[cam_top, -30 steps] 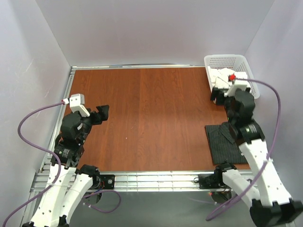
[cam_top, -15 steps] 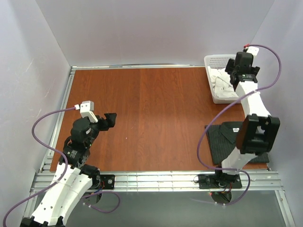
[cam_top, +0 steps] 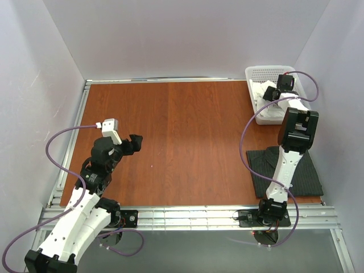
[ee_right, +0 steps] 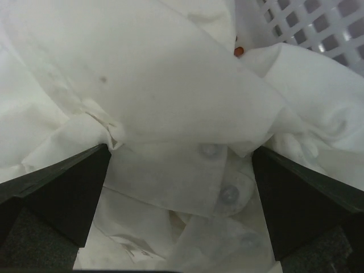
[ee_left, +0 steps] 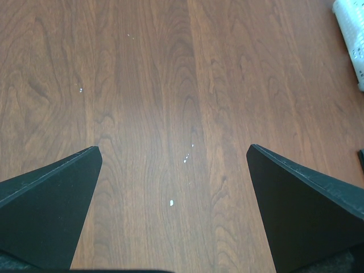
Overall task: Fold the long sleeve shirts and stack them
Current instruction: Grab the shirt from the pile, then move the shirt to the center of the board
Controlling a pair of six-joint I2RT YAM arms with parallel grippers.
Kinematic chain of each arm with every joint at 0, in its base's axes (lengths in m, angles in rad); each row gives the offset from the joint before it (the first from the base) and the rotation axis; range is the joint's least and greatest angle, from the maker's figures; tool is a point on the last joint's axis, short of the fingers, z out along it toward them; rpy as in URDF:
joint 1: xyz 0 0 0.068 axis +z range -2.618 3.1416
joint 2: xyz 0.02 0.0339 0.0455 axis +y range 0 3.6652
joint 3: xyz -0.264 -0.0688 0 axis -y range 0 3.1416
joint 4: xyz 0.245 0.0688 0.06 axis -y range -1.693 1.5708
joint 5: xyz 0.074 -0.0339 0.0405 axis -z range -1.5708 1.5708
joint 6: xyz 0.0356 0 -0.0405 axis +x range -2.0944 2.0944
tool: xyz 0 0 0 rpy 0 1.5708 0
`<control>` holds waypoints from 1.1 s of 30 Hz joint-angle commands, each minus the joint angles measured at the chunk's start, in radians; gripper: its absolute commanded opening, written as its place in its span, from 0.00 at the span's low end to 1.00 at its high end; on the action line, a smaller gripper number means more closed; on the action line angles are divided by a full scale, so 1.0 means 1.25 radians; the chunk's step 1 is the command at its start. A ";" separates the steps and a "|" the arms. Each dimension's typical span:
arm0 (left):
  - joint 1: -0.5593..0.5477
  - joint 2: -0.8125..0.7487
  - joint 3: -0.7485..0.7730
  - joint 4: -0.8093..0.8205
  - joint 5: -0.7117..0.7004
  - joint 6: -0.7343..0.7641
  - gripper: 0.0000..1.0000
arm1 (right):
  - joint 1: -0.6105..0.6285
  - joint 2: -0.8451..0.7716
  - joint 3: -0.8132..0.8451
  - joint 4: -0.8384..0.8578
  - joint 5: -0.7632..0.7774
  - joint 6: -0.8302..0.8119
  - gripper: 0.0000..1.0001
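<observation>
The right gripper [ee_right: 181, 149] points down into the white mesh basket [cam_top: 274, 72] with its fingers spread wide. It is close over the crumpled white shirt [ee_right: 148, 85] and grips nothing. Behind it the wrist bends downward, and the right arm stretches long and nearly straight back to its base at the near edge of the table [cam_top: 187, 114]. The arm passes over the dark striped shirt [cam_top: 307, 177], which lies flat at the near right corner. The left gripper [cam_top: 135, 143], also wide apart and empty, hovers over bare wood on the left side. Its arm leans forward with the elbow bent.
</observation>
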 commanded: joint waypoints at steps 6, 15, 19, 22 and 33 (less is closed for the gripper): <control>-0.009 0.003 0.003 0.006 -0.008 0.013 0.98 | -0.006 0.030 0.039 -0.018 -0.090 -0.025 0.31; -0.010 -0.024 0.000 0.010 -0.013 0.013 0.98 | 0.021 -0.191 0.047 -0.018 -0.023 -0.079 0.01; -0.011 -0.041 -0.001 0.010 -0.018 0.012 0.98 | 0.086 -0.327 0.083 -0.013 0.091 -0.137 0.01; -0.011 -0.056 -0.001 0.010 -0.021 0.012 0.98 | 0.167 -0.405 0.109 0.018 0.177 -0.215 0.01; -0.013 -0.073 0.003 0.005 -0.011 0.008 0.98 | 0.535 -0.527 0.253 0.083 0.087 -0.317 0.01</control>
